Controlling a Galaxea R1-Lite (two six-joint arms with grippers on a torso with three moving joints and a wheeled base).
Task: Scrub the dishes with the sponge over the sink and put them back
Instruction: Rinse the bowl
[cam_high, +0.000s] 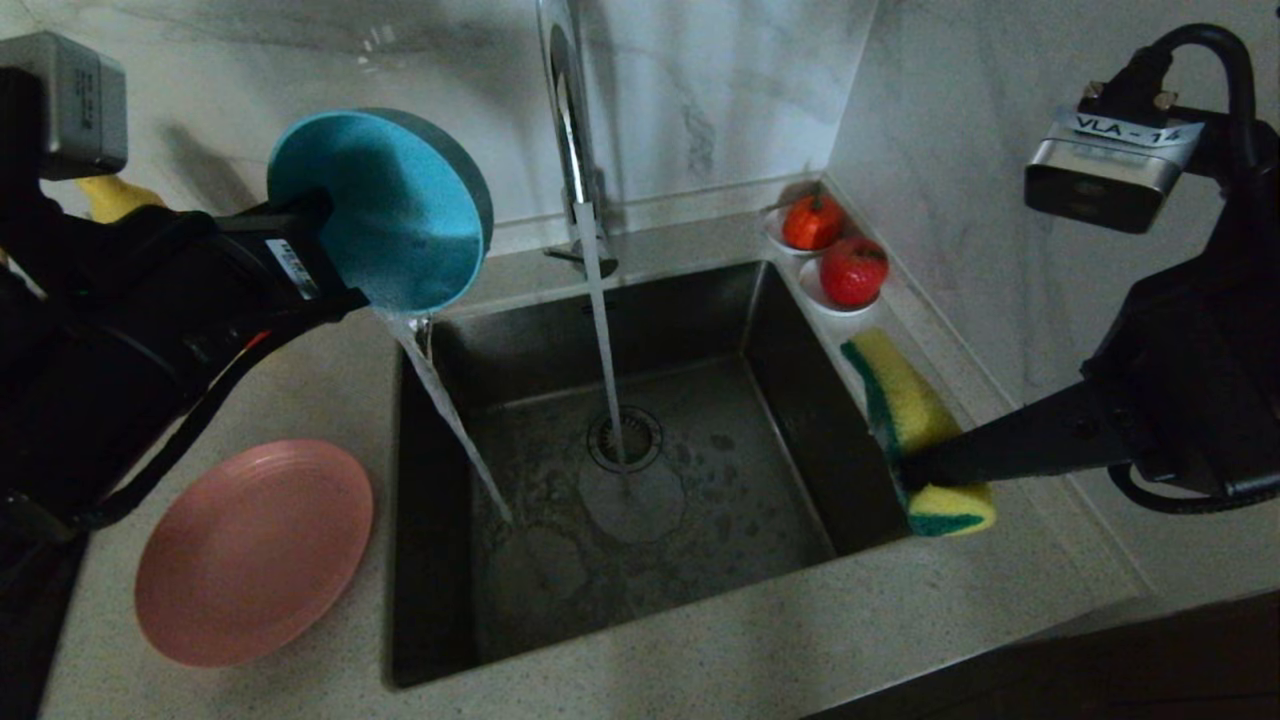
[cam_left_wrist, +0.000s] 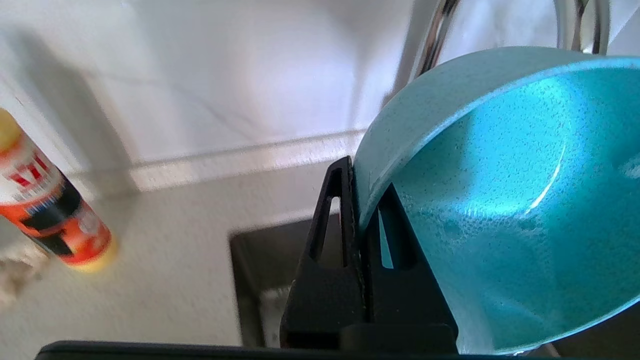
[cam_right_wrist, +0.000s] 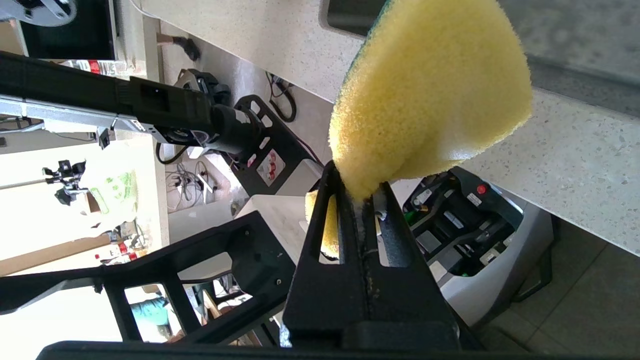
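Bowl (cam_high: 400, 215), teal, hangs tipped on edge above the sink's (cam_high: 620, 480) back-left corner, its rim clenched in the left pincer (cam_high: 335, 250); water pours from it into the basin. Sponge (cam_high: 915, 420) is squeezed in the right pincer (cam_high: 915, 468) at the sink's right edge. Plate (cam_high: 255, 550) lies on the tabletop (cam_high: 750, 640), left of the sink. The thin, wet rim grip could slip, dropping the bowl. Tap (cam_high: 572, 130) runs; speckled stone tabletop, marble walls.
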